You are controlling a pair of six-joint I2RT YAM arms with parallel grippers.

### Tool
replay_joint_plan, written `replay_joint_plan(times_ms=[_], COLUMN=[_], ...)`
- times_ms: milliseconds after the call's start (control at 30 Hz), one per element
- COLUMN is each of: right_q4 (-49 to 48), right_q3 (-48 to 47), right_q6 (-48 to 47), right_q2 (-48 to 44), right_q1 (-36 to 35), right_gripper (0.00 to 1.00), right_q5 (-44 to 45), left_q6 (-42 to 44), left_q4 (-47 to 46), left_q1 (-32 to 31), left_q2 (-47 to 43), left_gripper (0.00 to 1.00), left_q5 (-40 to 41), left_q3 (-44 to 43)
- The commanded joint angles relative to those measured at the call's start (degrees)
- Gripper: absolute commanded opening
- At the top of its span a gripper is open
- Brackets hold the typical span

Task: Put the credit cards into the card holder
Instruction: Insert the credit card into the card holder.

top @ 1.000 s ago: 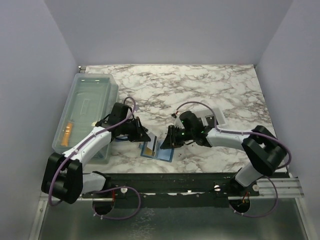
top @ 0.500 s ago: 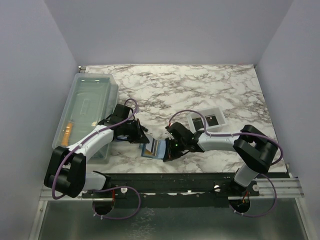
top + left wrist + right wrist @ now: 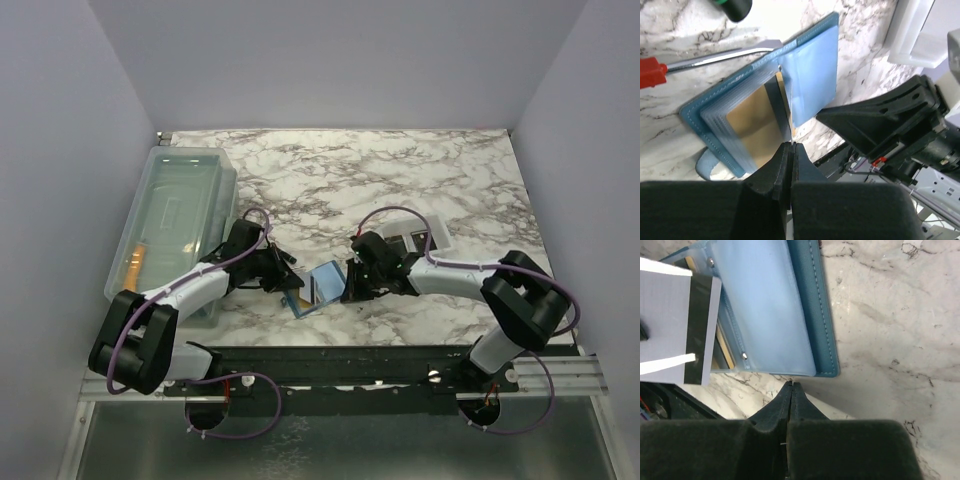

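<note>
The left arm [image 3: 200, 280] and right arm [image 3: 450, 275] covered the card holder's [image 3: 322, 288] ends from above; the right arm hid part of the white tray [image 3: 441, 238]. The orange item [image 3: 134, 265] in the clear bin [image 3: 175, 175] was too small to identify.

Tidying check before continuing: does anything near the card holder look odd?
Yes. A red-handled tool, apparently a screwdriver, lies on the table with its metal tip at the edge of the open card holder. Nothing looks spilled or damaged.

Clear plastic bin [image 3: 175, 215]: stood left | white tray [image 3: 432, 236]: sat right | red-handled screwdriver [image 3: 715, 54]: lay on marble table [image 3: 400, 170]
</note>
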State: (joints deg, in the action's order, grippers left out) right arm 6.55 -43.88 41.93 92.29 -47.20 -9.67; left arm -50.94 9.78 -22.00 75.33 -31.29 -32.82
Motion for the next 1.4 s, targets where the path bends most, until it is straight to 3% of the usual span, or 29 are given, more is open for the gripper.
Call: replay_joint_plan(times_ms=[0, 333, 633, 900, 1367], right_q4=[3.7, 4.3, 2.2, -0.9, -3.7], right_q3=[-0.2, -4.8, -9.9, -9.0, -5.6], right_q6=[-2.7, -5.3, -7.9, -7.0, -6.3], right_q2=[-3.4, -2.8, 5.2, 9.5, 8.2], right_q1=[0.0, 3.4, 6.6, 6.5, 6.6], right_gripper=[0.02, 0.03, 0.01, 0.02, 0.0], right_q5=[0.5, -0.3, -1.0, -5.0, -6.6], left_q6=[-4.3, -6.4, -8.3, -11.0, -16.3], left_q4=[-7.5, -13.4, -16.3, -17.5, -20.7], left_q1=[-0.3, -0.6, -0.7, -3.8, -9.9], left_q2=[0.4, 2.4, 2.5, -0.3, -3.9], left_gripper=[0.0, 0.0, 0.0, 0.0, 0.0], left_q5=[1.3, 0.6, 3.6, 11.0, 25.4], left_q3=[2.4, 5.7, 8.2, 9.3, 13.3])
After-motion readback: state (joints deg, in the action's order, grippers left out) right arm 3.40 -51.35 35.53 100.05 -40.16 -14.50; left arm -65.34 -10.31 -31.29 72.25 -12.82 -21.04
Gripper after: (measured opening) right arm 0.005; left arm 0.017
